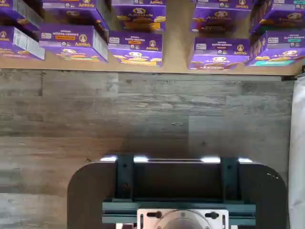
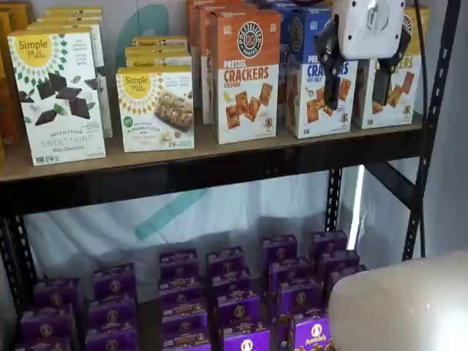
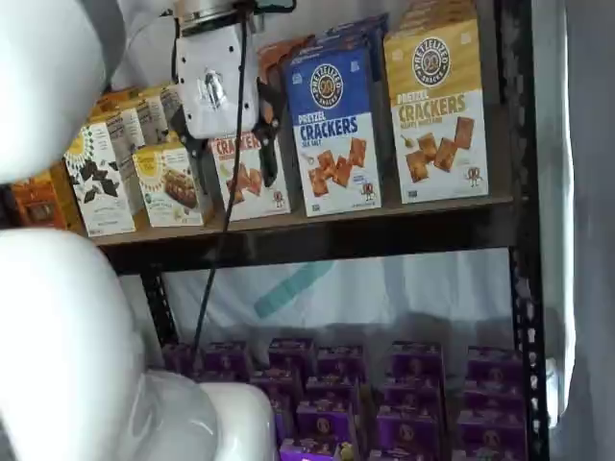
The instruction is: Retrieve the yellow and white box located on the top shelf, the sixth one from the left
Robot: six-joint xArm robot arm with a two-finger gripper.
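Note:
The yellow and white box (image 3: 437, 110) stands upright at the right end of the top shelf (image 3: 336, 235), next to a black upright. In a shelf view it (image 2: 409, 95) is partly hidden behind my gripper. My gripper (image 2: 357, 88) hangs in front of the top shelf (image 2: 219, 172) with its fingers pointing down. A plain gap shows between the two black fingers (image 2: 330, 80) and nothing is in them. In a shelf view the gripper (image 3: 226, 158) overlaps the orange box. The wrist view shows the fingers but not the box.
A blue cracker box (image 3: 332, 125) and an orange cracker box (image 2: 245, 73) stand left of the yellow one. White Simple Mills boxes (image 2: 55, 95) stand farther left. Purple Annie's boxes (image 2: 219, 292) fill the lower level and show in the wrist view (image 1: 136, 47). A black upright (image 3: 514, 192) bounds the right side.

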